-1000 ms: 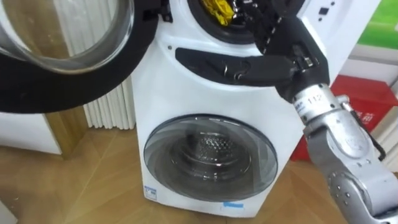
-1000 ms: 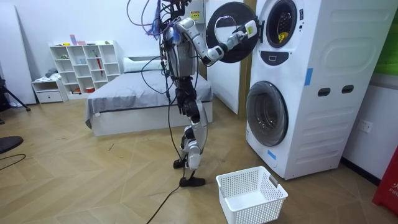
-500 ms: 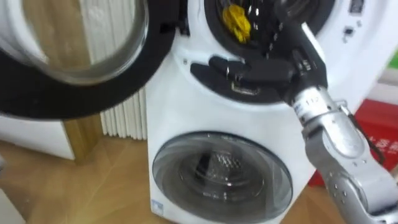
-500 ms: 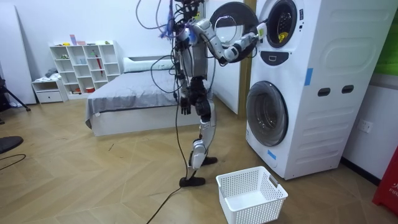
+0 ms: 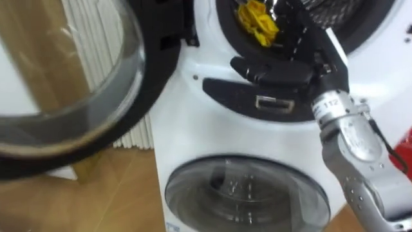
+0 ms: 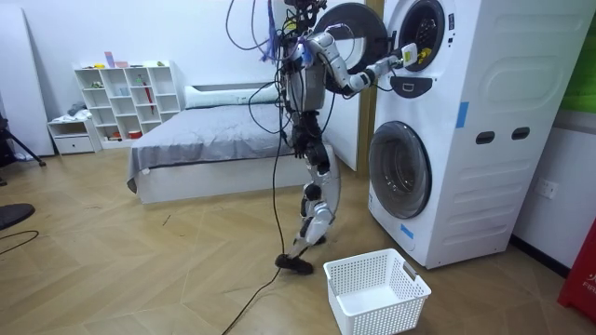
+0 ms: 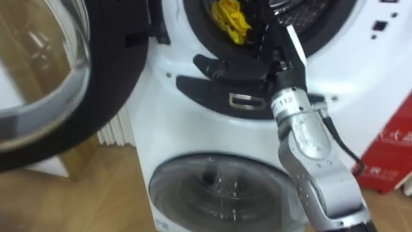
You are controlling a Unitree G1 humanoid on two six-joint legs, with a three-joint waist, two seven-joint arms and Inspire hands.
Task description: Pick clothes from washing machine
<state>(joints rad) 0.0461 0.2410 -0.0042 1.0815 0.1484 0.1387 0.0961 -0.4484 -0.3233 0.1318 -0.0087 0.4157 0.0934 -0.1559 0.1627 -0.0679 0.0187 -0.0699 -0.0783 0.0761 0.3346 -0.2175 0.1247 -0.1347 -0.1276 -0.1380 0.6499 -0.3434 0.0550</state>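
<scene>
A yellow cloth [image 5: 257, 22] lies at the left of the upper drum's mouth in the white stacked washing machine [image 5: 193, 122]; it also shows as a yellow cloth [image 6: 421, 54] in the room view. My right hand [image 5: 293, 58] is at the drum's lower rim, just right of and below the cloth. Its fingers reach up into the opening and the thumb points left over the dark panel [image 5: 270, 103]. The hand is open and holds nothing. The round door [image 5: 77, 84] stands swung open to the left.
The lower drum's glass door [image 5: 244, 200] is closed. A white laundry basket [image 6: 377, 290] sits on the wooden floor in front of the machine, near my feet. A red object [image 7: 393, 154] stands at the right. A bed [image 6: 205, 149] is behind me.
I have stepped closer to the machine, so the whole eye view has shifted. My right hand has moved forward toward the machine and a little down.
</scene>
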